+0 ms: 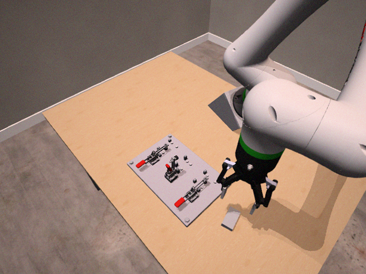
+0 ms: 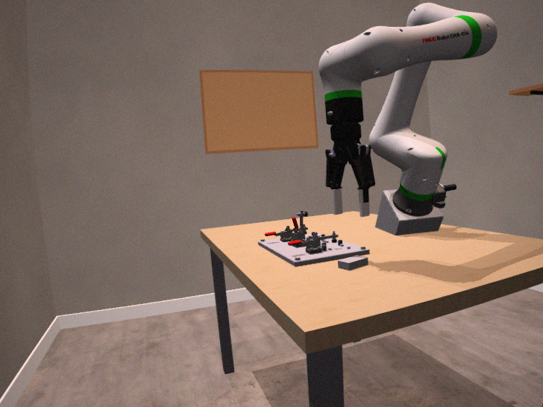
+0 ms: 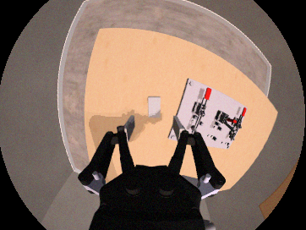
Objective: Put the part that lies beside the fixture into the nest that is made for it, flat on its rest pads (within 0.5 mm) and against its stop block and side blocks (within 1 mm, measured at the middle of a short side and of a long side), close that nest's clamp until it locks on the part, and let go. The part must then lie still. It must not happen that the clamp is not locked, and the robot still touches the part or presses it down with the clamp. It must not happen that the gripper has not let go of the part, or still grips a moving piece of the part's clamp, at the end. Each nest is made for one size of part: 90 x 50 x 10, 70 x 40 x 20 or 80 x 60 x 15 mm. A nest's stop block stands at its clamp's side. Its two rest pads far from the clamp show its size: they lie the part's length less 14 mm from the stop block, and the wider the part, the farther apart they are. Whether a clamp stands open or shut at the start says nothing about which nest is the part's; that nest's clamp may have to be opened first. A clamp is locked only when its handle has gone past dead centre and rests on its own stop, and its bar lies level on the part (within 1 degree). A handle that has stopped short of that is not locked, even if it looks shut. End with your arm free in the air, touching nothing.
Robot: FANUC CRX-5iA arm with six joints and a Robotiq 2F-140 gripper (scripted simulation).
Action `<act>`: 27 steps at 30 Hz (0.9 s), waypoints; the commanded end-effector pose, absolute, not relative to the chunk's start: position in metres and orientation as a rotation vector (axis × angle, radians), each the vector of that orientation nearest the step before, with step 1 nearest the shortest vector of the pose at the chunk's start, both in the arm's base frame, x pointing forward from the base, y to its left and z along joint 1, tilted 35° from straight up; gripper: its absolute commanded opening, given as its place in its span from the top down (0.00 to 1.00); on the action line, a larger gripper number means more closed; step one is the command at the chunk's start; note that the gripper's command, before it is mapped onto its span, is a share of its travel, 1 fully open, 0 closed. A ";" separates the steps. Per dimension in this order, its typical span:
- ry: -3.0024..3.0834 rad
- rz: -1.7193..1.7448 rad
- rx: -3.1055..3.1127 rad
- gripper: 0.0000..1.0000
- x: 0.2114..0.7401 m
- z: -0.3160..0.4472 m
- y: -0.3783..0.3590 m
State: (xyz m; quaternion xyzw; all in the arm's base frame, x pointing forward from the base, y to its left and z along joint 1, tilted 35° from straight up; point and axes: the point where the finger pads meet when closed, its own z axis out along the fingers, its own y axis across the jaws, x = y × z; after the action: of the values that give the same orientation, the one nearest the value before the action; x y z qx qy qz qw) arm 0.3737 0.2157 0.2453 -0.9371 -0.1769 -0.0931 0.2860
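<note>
The flat grey rectangular block [image 1: 230, 219] lies on the tan wooden tabletop [image 1: 140, 102] just beside the grey fixture plate [image 1: 162, 191], well below the black gripper [image 1: 238, 200], whose fingers [image 1: 224, 191] hang spread and empty. The block's long axis appears to run crosswise to the finger gap.

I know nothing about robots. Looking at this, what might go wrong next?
Three risks, as I judge them:
1. The gripper hangs open well above the small grey part; a slightly off descent may nudge it instead of grasping it.
2. The part lies near the fixture plate, so a finger may strike the plate's edge.
3. Only the middle clamp stands raised; the part might go into the wrong nest.
</note>
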 end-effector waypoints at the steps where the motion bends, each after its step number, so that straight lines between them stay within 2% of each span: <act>1: -0.472 -0.250 -2.505 0.42 0.375 0.234 0.223; 27: -0.472 -0.250 -2.505 0.42 0.381 0.172 0.267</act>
State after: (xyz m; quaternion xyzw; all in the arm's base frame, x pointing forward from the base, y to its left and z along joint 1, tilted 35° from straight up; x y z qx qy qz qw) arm 0.3805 0.2665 0.1723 -0.9372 -0.1767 -0.0934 0.2860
